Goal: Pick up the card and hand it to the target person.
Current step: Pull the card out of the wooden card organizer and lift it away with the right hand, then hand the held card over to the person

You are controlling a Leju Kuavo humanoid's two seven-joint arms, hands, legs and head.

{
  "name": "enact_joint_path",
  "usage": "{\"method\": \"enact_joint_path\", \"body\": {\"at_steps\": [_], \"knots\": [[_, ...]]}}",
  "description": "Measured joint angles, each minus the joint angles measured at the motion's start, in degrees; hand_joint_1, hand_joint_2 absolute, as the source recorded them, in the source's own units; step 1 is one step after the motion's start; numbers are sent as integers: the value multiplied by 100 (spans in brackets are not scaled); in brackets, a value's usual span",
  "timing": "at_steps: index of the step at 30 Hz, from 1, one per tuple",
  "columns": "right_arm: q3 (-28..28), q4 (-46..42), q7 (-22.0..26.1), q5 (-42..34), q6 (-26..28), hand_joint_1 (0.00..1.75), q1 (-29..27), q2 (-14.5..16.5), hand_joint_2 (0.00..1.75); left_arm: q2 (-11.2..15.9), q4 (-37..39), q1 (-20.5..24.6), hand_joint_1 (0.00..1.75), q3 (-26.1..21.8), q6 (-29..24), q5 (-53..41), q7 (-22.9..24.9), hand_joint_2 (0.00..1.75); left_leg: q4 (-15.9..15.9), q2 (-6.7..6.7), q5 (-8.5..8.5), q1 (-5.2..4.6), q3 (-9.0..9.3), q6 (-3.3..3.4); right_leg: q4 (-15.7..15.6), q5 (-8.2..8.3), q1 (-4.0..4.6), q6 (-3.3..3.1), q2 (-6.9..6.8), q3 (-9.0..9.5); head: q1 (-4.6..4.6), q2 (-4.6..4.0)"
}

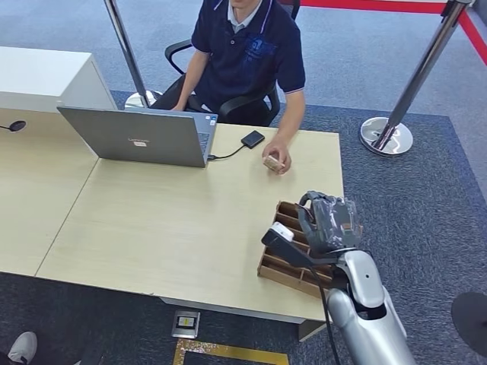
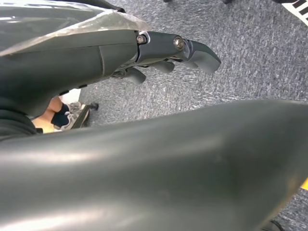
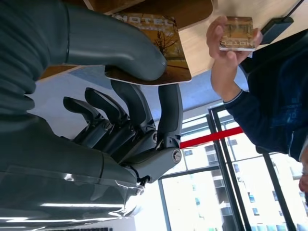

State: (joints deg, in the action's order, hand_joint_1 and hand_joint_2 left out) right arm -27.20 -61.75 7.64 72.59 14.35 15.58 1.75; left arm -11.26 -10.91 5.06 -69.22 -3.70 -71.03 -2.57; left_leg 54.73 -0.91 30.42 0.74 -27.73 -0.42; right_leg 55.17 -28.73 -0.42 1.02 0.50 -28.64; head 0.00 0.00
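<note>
Right now we pinch the card (image 3: pixel 156 48) between thumb and finger of our right hand (image 1: pixel 330 224), over the brown slotted holder (image 1: pixel 287 266) at the counter's (image 1: pixel 172 220) near right corner. We'd say: keep it flat, extend toward the person's hand (image 1: pixel 279 156) at the far edge, which already holds another card (image 3: pixel 237 32). Card is thin, glossy, rectangular. Left hand (image 2: pixel 160 53) hangs over grey carpet, fingers loosely apart, holding nothing.

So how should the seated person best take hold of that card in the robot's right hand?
Probably by the card's free end, which sticks out flat past the right hand's thumb and fingers. Coming from the person's side of the table, pinch its faces there, clear of the robot's fingertips.
</note>
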Motion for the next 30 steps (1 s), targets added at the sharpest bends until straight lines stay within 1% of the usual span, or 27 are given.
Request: {"method": "enact_joint_path", "body": {"at_steps": [7,11,14,17,24,27,30], "knots": [[-102,-337,174,39,-122,175,43,-13,175,0,0,5,0,1,31,-46,-1,0,0,0,0,0,0,0,2,0,0,0,0,1,-1,0],[-237,-341,267,69,-123,175,285,39,175,0,0,16,0,7,58,-92,-1,0,0,1,0,0,0,0,4,0,0,0,0,1,0,0],[-360,-198,364,128,-61,175,585,147,175,-1,0,24,0,10,62,-103,1,0,0,2,-1,0,0,-1,8,1,0,-1,0,1,0,0],[-517,209,449,280,133,175,1035,338,175,-3,1,39,0,11,61,-106,0,0,0,4,-3,0,2,-3,12,1,0,-1,0,0,0,0],[-823,1500,510,639,717,175,2081,861,175,-7,4,64,0,25,62,-167,5,0,0,2,-6,2,3,-7,17,1,0,-2,0,-1,-1,0],[-902,1999,506,760,961,175,2379,1058,175,-8,5,69,0,52,62,-223,27,0,0,2,-6,2,2,-7,17,1,1,-2,0,-1,-1,0],[-954,2416,475,843,1166,175,2561,1220,175,-11,7,73,0,63,62,-240,52,0,0,1,-6,2,2,-7,16,0,1,-2,0,-2,0,0]]}}
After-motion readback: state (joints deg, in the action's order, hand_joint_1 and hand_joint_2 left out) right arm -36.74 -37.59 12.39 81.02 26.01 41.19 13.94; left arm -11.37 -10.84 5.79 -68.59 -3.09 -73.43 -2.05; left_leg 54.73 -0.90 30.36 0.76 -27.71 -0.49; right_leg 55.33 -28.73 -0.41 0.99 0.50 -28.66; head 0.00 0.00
